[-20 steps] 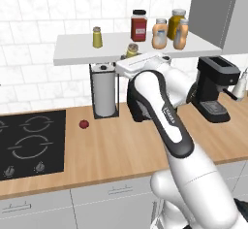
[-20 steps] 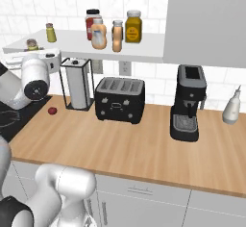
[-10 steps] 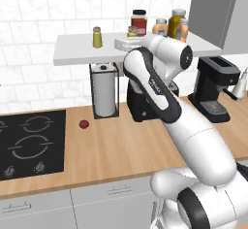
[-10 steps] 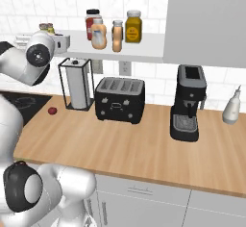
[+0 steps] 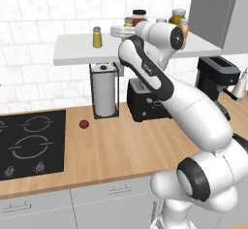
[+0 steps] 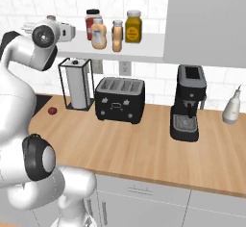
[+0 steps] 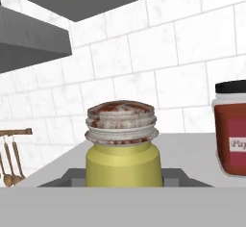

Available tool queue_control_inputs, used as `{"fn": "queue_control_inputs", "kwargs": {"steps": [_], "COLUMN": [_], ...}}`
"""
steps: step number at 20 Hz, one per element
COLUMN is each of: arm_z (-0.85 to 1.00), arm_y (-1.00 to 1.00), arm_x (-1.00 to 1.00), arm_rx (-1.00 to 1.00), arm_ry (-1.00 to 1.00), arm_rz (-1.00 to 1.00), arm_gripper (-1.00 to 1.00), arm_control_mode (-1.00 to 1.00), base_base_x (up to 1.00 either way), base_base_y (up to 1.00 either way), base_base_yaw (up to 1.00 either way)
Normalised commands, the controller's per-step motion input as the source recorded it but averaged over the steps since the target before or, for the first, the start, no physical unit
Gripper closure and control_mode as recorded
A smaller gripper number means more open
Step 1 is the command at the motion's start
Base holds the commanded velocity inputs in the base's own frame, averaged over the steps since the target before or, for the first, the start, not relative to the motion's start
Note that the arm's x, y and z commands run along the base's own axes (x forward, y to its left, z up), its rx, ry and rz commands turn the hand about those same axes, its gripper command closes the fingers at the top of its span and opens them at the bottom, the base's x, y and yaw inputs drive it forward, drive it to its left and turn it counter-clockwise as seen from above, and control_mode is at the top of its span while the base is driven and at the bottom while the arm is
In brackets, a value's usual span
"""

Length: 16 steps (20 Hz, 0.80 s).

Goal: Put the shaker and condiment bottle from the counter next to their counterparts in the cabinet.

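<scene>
Shaker [image 7: 122,146] beside labelled red jar [image 7: 231,133]

The shaker [image 7: 122,149] is yellow-green under a grey-silver cap flecked with rust red; its twin [image 5: 97,37] on the white shelf [image 5: 77,53] matches. Beside it — a red jar [image 7: 231,134] with a black lid. The condiment bottle [image 6: 117,36] is peach-orange, the mustard jar [image 6: 133,27] yellow. The countertop [image 6: 144,144] is pale wood, the toaster [image 6: 119,99] black.

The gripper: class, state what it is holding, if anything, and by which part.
The gripper holds the shaker by its lower yellow-green body, cap free above the fingers.
</scene>
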Motion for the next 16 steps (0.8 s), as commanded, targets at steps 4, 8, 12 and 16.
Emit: {"fn": "queue_control_inputs", "kwargs": {"steps": [4,8,12,16], "arm_z": [0.00,-0.19,-0.34,-0.20], "arm_y": [0.00,0.00,0.00,0.00], "arm_x": [0.40,0.35,0.27,0.29], "arm_rx": [0.00,-0.07,-0.17,-0.15], "arm_ry": [0.00,0.00,-0.06,-0.07], "arm_rz": [0.00,0.00,0.00,0.00], "arm_gripper": [1.00,1.00,1.00,1.00], "arm_control_mode": [-1.00,-1.00,-1.00,-1.00], "base_base_x": [0.00,0.00,0.00,0.00], "base_base_y": [0.00,0.00,0.00,0.00], "base_base_yaw": [0.00,0.00,0.00,0.00]}}
